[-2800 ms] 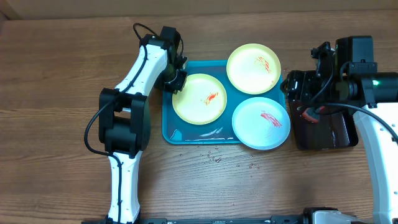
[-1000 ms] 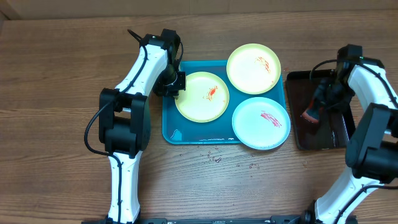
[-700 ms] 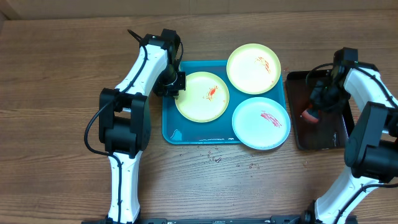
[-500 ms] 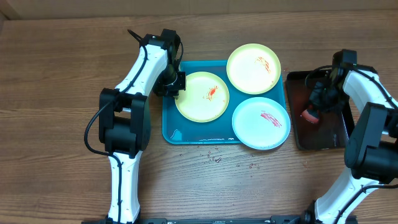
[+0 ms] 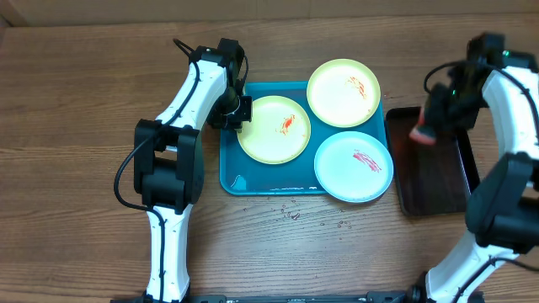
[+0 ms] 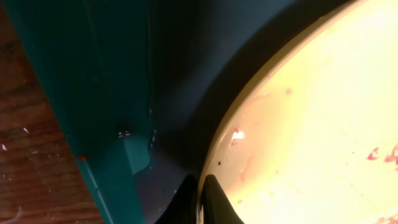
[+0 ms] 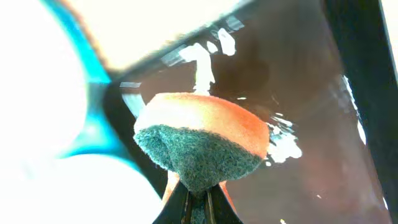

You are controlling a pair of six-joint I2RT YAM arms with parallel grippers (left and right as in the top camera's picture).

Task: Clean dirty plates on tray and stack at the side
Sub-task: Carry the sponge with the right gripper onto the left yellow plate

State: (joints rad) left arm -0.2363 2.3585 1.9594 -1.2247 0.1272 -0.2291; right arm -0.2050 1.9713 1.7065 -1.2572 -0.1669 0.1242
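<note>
At tray (image 5: 227,160) left edge: left gripper (image 5: 237,112) clamped on rim of yellow-green plate (image 5: 272,130) lying inside tray. Right of tray, above black tray (image 5: 438,181): right gripper (image 5: 428,126) pinching sponge (image 5: 421,135), nearest blue plate (image 5: 354,166) (smeared red), plates lying leftward of it

the overhead camera looks straight down from high up on the whole table (image 5: 84,67). the left wrist camera sits very near, facing down on the left edge of the turquoise tray (image 6: 81,68) and the rim of a yellow-green plate (image 6: 311,124) — a patch the overhead also shows. the right wrist camera, as near, looks down past a sponge (image 7: 199,140) onto the black tray (image 7: 298,93) at the right — likewise shared.
</note>
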